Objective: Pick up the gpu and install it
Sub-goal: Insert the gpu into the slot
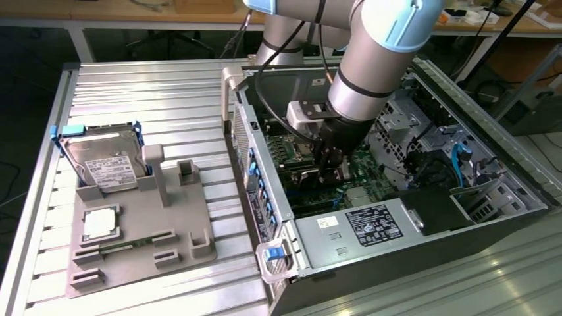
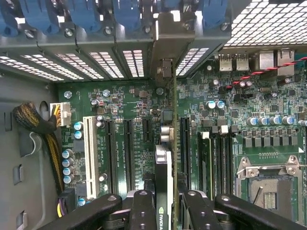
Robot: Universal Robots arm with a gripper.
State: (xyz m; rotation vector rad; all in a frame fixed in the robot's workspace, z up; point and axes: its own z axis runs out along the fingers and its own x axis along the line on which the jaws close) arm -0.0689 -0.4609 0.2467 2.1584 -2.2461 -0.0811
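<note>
You are mid-install: your black two-fingered gripper (image 2: 165, 203) is clamped on the thin dark gpu card with the silver edge (image 2: 164, 167), held edge-down inside the open grey computer case (image 1: 518, 197), seemingly over a black motherboard slot (image 2: 184, 143). Seating demands exact alignment.

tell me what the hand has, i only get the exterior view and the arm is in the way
Observer: the hand is clamped on a thin dark nvidia-marked card, held on edge.
Operator: where is it over the board
Observer: above the green motherboard, running along the long black slots.
Operator: cpu socket filled
Observer: the silver-framed square socket looks bare.
</note>
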